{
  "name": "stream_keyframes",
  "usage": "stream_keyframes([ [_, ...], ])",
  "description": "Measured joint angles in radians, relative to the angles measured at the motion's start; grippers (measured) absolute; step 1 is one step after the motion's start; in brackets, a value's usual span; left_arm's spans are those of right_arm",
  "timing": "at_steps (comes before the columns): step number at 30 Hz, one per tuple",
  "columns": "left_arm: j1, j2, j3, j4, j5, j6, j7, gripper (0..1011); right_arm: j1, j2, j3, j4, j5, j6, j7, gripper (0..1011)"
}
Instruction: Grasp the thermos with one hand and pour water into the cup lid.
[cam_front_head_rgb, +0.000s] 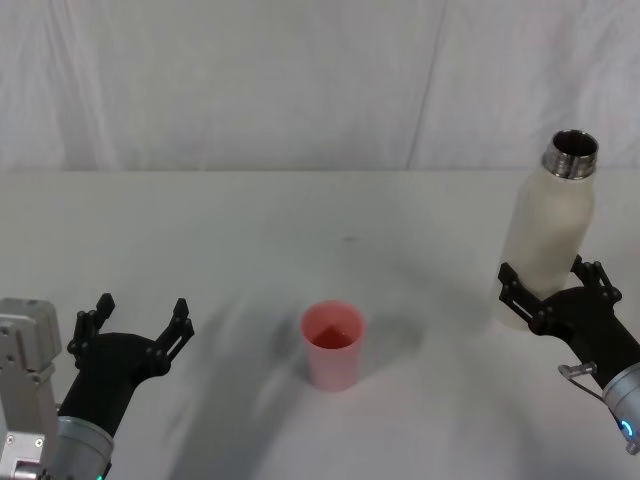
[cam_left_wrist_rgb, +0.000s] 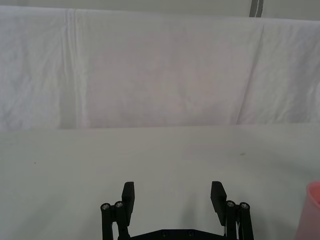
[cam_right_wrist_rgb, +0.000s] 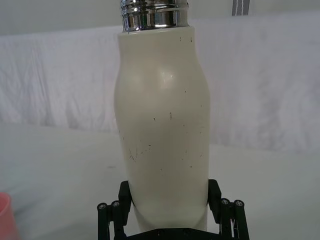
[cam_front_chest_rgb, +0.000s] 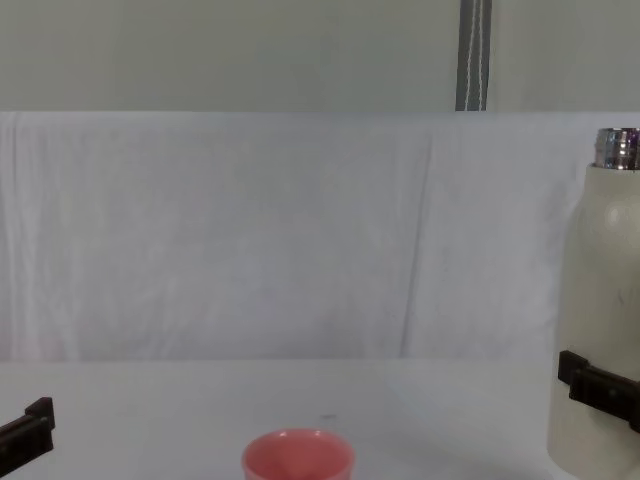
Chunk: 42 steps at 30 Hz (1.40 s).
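Right pincer (cam_front_head_rgb: 548, 292): clenched on the lower body of the thermos (cam_front_head_rgb: 548, 235), one finger on each side, at the right of the bench (cam_front_head_rgb: 250, 220). In the right wrist view, black fingers (cam_right_wrist_rgb: 123, 195) pressed against both flanks of the cream body near its base.

Thermos: upright or nearly so, uncapped, threaded steel neck (cam_front_head_rgb: 571, 154) at the top, mouth open. Cream surface marked with small dark specks and scratches. Whether the base touches the bench or is raised just off it: cannot tell. In the chest view, thermos (cam_front_chest_rgb: 598, 310) at the far right edge, pincer finger (cam_front_chest_rgb: 592, 386) across its lower part.

Cup lid (cam_front_head_rgb: 333, 345): pink, upright, mouth up, on the bench near the front centre, well apart from the thermos and to its left. In the chest view, rim (cam_front_chest_rgb: 297, 452) at bottom centre. Contents of the cup lid: cannot tell. Part of the cup lid also at the edge of both wrist views (cam_left_wrist_rgb: 311, 210) (cam_right_wrist_rgb: 7, 217).

Left pincer (cam_front_head_rgb: 138, 325): released, fingers spread wide, nothing between them, low at the front left of the bench, apart from the cup lid. In the left wrist view, both fingers (cam_left_wrist_rgb: 128, 196) parallel with bare bench between them.

White cloth backdrop (cam_front_chest_rgb: 250, 230): behind the bench, hanging in folds.
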Motion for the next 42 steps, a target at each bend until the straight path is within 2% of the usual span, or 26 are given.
stream_keyframes([
  [5, 0.0, 0.0, 0.0, 0.0, 0.0, 0.0, 0.0, 1001, 0.004, 0.012, -0.008, 0.004, 0.027, 0.026, 0.002, 950],
  [11, 0.0, 0.0, 0.0, 0.0, 0.0, 0.0, 0.0, 1001, 0.008, 0.022, -0.018, 0.009, 0.037, 0.043, -0.002, 949],
  [21, 0.0, 0.0, 0.0, 0.0, 0.0, 0.0, 0.0, 1001, 0.015, 0.03, -0.032, 0.025, 0.033, 0.042, -0.026, 950],
  [42, 0.0, 0.0, 0.0, 0.0, 0.0, 0.0, 0.0, 1001, 0.051, -0.01, -0.038, 0.089, 0.021, 0.007, -0.061, 950],
])
